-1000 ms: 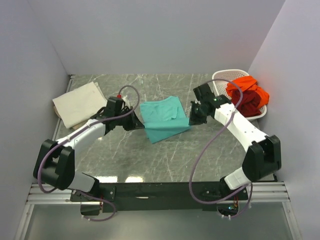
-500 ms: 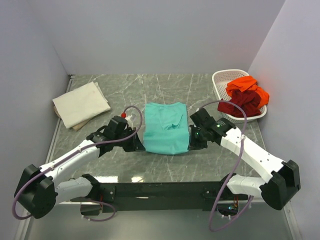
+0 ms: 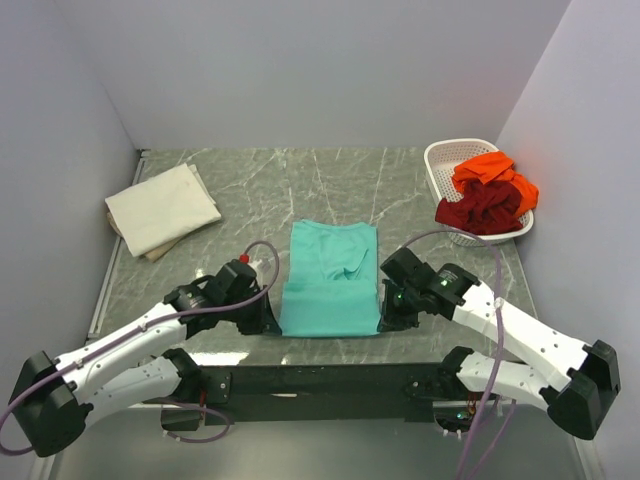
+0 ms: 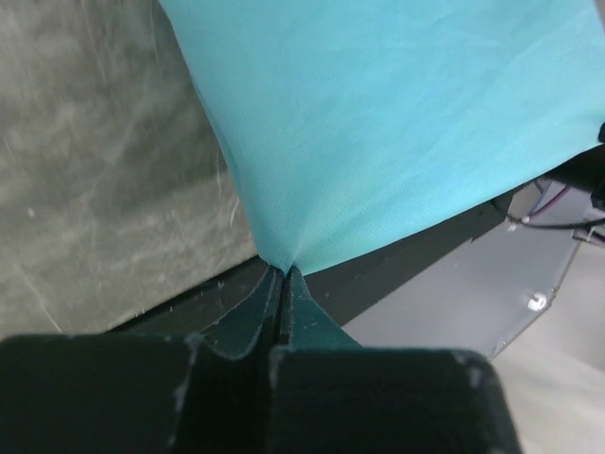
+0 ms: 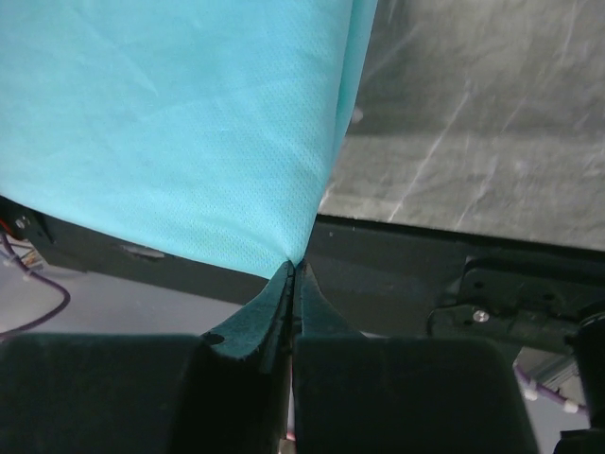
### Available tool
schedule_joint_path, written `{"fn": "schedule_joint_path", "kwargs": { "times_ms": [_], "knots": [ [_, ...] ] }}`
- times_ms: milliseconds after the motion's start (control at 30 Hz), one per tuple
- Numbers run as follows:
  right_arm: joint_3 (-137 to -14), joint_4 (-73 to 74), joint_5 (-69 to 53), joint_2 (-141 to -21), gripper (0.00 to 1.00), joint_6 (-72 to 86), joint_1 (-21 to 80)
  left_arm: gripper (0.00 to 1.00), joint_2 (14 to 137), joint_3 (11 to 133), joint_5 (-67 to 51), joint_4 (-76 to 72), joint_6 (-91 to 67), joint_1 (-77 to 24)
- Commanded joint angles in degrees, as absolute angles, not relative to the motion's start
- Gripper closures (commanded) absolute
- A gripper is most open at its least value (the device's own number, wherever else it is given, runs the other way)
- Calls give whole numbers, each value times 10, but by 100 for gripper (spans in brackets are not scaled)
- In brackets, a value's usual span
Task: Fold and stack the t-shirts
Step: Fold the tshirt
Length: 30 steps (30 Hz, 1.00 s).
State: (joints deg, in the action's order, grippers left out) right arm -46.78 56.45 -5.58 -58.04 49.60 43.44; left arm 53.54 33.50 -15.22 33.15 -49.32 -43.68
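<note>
The white lattice basket [image 3: 433, 165] stands at the far right corner of the marble table [image 3: 250, 190]. It holds two crumpled t-shirts: the orange t-shirt [image 3: 497, 173] lies on top, and the dark red t-shirt [image 3: 478, 210] lies below it and spills over the near rim.

The cream t-shirt [image 3: 160, 208] lies folded at the far left, well apart from the basket.

The teal t-shirt [image 3: 330, 280] lies at the centre near the front edge of the table. The left gripper [image 4: 284, 274] is clamped on its near left corner, jaws pressed together with cloth between them. The right gripper [image 5: 291, 270] is clamped likewise on the near right corner. The teal cloth fans out from both pinch points.
</note>
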Motion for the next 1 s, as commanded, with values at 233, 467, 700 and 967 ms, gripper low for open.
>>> {"fn": "schedule_joint_path", "kwargs": {
  "times_ms": [233,467,700,967],
  "knots": [
    [-482,637,-39,-526,100,627,540,100,447,344,-148,444,-584,-501],
    [-528,688,-18,-504,100,712,609,99,397,393,-136,519,-617,-509],
    [-595,743,36,-488,100,753,618,100,405,440,-118,542,-615,-509],
    [-606,742,73,-496,100,764,617,100,444,488,-90,536,-596,-508]
  ]
}}
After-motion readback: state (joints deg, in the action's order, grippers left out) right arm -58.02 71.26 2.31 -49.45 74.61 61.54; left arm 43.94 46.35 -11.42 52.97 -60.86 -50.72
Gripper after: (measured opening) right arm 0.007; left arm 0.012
